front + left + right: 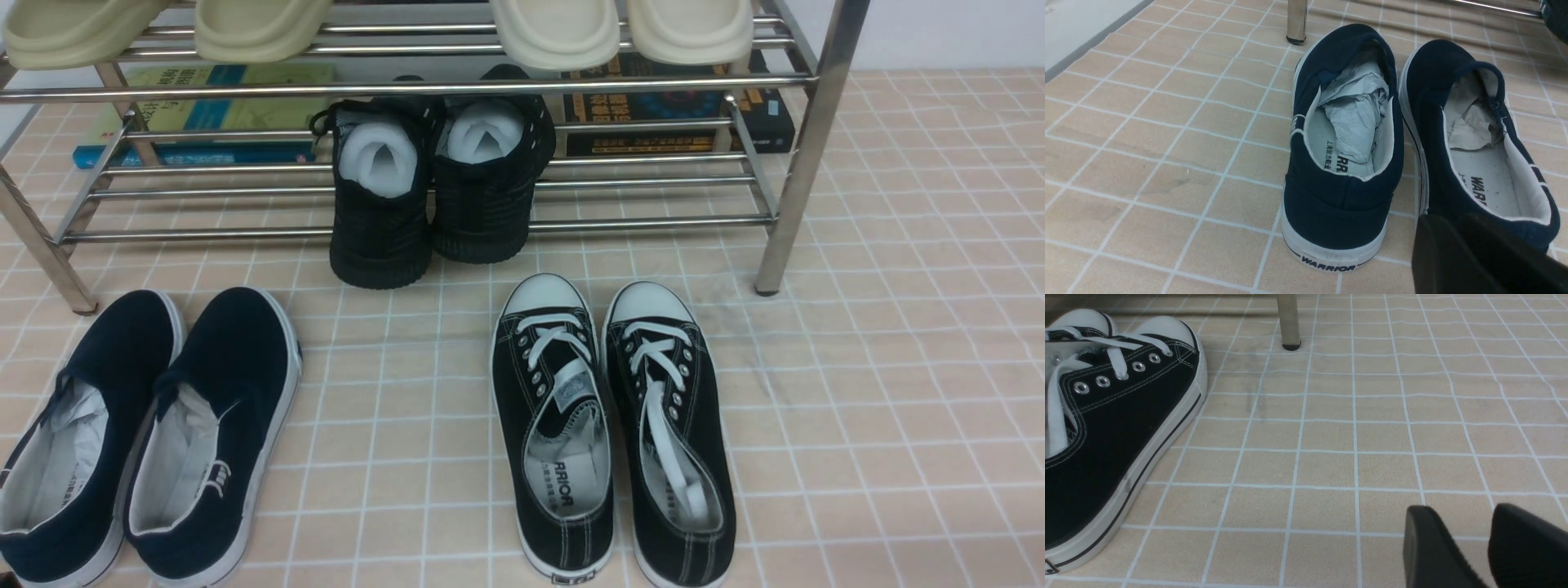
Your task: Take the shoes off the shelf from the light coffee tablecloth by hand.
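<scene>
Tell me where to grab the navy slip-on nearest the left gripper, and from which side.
Probably grip the raised heel collar of the navy canvas slip-on shoe, approaching from behind the heel, which faces the left gripper. The thin open rim fits between jaws; crumpled paper fills the toe.

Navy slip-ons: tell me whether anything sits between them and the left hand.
Nothing visible does. The left hand hovers right behind the heel of one navy slip-on; bare checked cloth surrounds the pair except at the toes, where the shoe rack stands.

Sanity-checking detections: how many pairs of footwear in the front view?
5. Navy slip-ons front left and black lace-ups front centre on the cloth; black knit pair on the lower tier; two slipper pairs on top, partly cropped.
</scene>
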`<state>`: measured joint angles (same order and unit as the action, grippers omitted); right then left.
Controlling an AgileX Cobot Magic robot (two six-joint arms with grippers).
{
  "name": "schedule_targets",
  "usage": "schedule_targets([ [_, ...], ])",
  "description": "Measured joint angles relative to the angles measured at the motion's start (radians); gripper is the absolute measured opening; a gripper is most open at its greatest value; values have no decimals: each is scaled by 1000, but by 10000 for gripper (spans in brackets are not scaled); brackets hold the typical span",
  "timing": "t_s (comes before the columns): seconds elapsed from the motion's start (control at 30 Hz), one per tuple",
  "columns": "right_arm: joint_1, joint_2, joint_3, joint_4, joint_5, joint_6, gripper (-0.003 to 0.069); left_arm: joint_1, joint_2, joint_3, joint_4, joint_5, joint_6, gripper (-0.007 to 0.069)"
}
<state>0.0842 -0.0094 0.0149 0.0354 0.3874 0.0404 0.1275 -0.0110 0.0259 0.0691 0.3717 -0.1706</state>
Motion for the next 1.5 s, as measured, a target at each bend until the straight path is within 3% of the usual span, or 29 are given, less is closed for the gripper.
schedule_targets([
  [0.43, 0, 0, 0, 0, 0, 0, 240, -73, 0, -1, 2, 4, 0, 95],
  [1.5, 0, 0, 0, 0, 0, 0, 240, -73, 0, -1, 4, 5, 0, 120],
])
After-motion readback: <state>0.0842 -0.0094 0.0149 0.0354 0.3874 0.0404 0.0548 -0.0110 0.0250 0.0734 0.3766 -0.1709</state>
